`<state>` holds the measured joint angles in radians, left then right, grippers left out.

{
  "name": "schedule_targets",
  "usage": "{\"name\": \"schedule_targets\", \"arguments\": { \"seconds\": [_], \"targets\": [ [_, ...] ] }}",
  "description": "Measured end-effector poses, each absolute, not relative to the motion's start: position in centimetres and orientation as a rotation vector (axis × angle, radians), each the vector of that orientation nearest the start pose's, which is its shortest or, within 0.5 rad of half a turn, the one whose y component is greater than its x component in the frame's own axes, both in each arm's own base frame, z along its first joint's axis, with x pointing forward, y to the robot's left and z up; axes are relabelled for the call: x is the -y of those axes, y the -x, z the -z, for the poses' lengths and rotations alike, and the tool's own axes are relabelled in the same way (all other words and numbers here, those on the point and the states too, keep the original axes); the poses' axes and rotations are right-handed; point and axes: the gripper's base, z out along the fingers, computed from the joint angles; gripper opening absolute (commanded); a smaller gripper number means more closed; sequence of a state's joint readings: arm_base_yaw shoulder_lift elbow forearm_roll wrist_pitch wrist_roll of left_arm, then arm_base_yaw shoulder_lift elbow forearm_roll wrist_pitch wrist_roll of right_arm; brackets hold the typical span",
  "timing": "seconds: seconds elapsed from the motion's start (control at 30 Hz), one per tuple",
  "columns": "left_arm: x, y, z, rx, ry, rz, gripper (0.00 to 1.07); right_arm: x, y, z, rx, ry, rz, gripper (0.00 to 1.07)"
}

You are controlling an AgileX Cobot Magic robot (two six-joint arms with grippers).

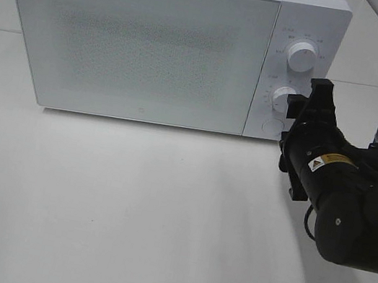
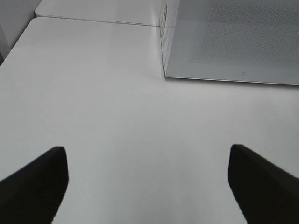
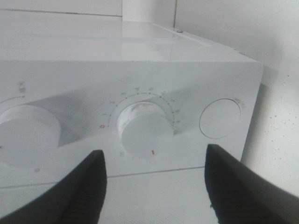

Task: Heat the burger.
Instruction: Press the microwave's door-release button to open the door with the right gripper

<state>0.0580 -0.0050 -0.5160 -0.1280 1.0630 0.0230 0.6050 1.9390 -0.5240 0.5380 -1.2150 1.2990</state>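
Left gripper (image 2: 147,151) hangs over the matte white table (image 1: 125,211), fingers wide apart and empty. Right gripper (image 3: 153,161), right-centre of the overhead frame, has its fingers parted, holding nothing, lined up on the lower dial (image 3: 144,128) but short of it. We read the step as setting the timer: centre the dial between the pads, close squarely on its rim, twist about its axis, and avoid the round button (image 3: 219,118) beside it. The dial is smooth white plastic, so we expect slip. The microwave (image 1: 140,45) fills the upper frame: boxy, glossy, door shut, dotted mesh panel. The burger isn't visible. We assume it's inside but can't confirm.
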Motion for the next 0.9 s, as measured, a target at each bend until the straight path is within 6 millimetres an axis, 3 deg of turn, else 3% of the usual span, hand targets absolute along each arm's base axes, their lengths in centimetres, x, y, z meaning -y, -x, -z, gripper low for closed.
{"name": "schedule_targets", "arguments": {
  "seconds": [0.23,0.4,0.57,0.9],
  "targets": [
    [1.1,0.7,-28.2,-2.02,0.028,0.101,0.85,-12.8,-25.7,-14.1,-1.5,-0.976,-1.052,0.6],
    [1.1,0.7,-28.2,-2.02,0.028,0.101,0.85,-12.5,-25.2,-16.7,-1.488,-0.8,-0.985,0.6],
    [1.1,0.7,-28.2,-2.02,0.028,0.101,0.85,-12.2,-24.5,-19.5,-1.5,-0.551,-0.807,0.6],
    [1.1,0.7,-28.2,-2.02,0.028,0.101,0.85,-12.2,-23.4,-20.6,-1.704,-0.178,-0.502,0.6]
  ]
}}
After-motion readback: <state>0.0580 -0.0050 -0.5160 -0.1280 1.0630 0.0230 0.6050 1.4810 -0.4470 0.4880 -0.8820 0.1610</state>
